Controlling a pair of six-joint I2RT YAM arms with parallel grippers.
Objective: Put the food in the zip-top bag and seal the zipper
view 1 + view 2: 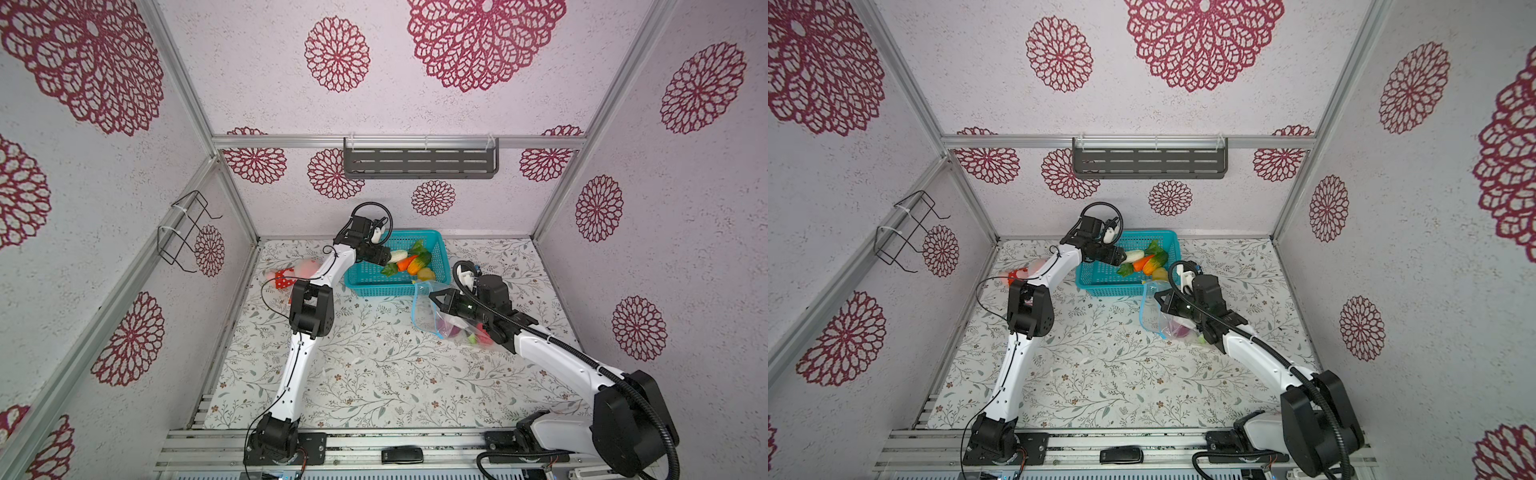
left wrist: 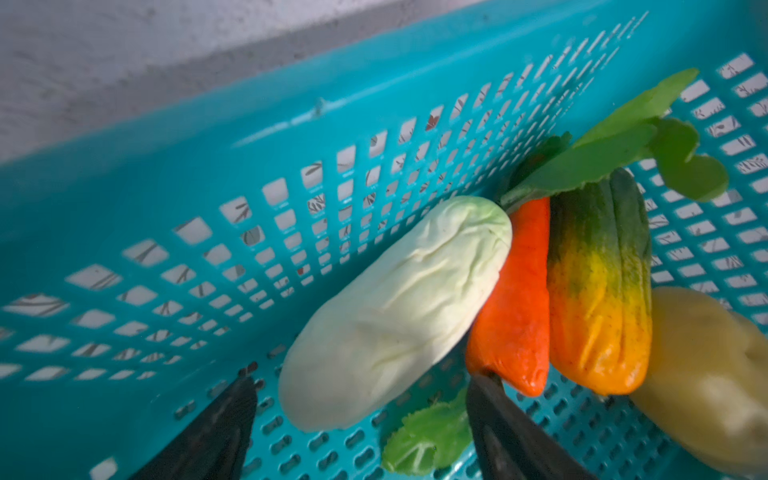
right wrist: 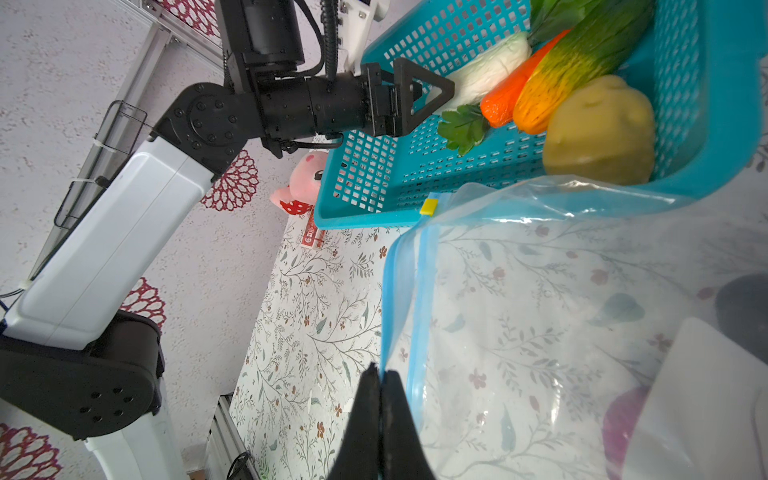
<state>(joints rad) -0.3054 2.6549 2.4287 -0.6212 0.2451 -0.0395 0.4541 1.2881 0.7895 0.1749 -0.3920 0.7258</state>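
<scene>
Closest to the right wrist camera, the right end effector (image 3: 381, 371) has its black fingers pressed together on the blue zipper (image 3: 424, 282) edge of the zip-top bag (image 3: 519, 332). The bag's mouth gapes just beside the teal basket (image 3: 374, 166) on the floral surface (image 3: 316, 316). Through the crinkled film a purple piece (image 3: 621, 419) and a white label patch (image 3: 706, 399) show only as blurs. In both top views the right arm covers most of the contents, with red and green bits (image 1: 482, 332) peeking out.

The left end effector (image 2: 365, 376) is spread wide inside the basket, one finger on either side of the white vegetable (image 2: 395, 311), not clamped on it. Beside that lie a carrot (image 2: 515, 299), a green-and-orange piece (image 2: 598, 282), a yellow potato (image 2: 706, 374) cut off by the frame edge, and green leaves (image 2: 428, 440). A pink plush toy (image 1: 286, 277) is half hidden behind the left arm.
</scene>
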